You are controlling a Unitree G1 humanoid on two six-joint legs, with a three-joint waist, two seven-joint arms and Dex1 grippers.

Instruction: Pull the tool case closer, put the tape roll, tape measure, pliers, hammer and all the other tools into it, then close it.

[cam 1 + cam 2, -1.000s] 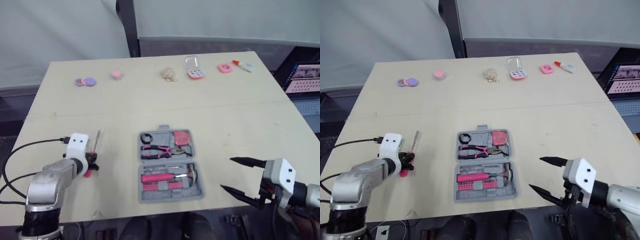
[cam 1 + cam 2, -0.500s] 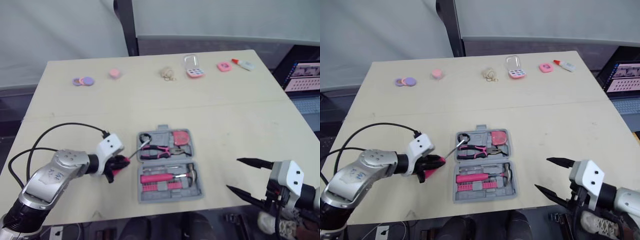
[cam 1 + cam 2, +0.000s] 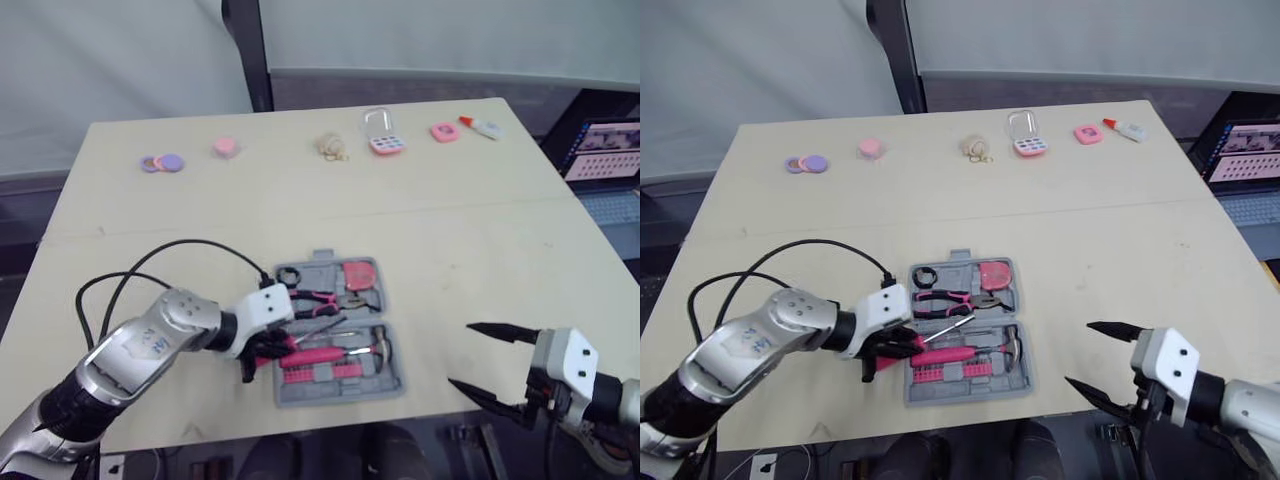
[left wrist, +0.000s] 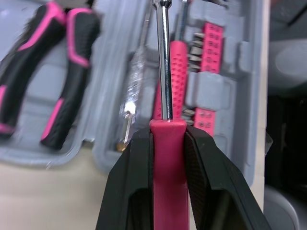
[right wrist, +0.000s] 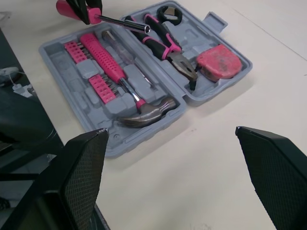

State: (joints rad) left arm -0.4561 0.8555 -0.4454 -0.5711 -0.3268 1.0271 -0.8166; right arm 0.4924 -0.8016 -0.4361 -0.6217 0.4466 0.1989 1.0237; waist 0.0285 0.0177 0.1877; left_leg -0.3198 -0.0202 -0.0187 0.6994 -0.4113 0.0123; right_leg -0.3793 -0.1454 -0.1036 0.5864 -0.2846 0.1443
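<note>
Case of grey moulded plastic (image 3: 322, 276) lies open on the pale table (image 3: 470, 230), at its near middle, holding pink-handled hammer (image 5: 103, 57), black-and-pink pliers (image 5: 160, 40) and pink tape measure (image 5: 218, 57). Left gripper (image 4: 168, 129), clamped on a pink-handled steel screwdriver (image 4: 164, 72), holds its shaft over the case's left side. Right gripper (image 3: 459, 355), fingers spread, hovers well right. Small pink trinkets (image 3: 226, 147) line the far edge.

Two head cameras sit side by side, high up, looking down and forward over the whole counter (image 3: 450, 250). Both see nearly the same thing. The left wrist camera is very close, right above the open tool case (image 4: 242, 120), looking along the left pincer (image 4: 168, 133). The right wrist camera sees that case from farther off.
</note>
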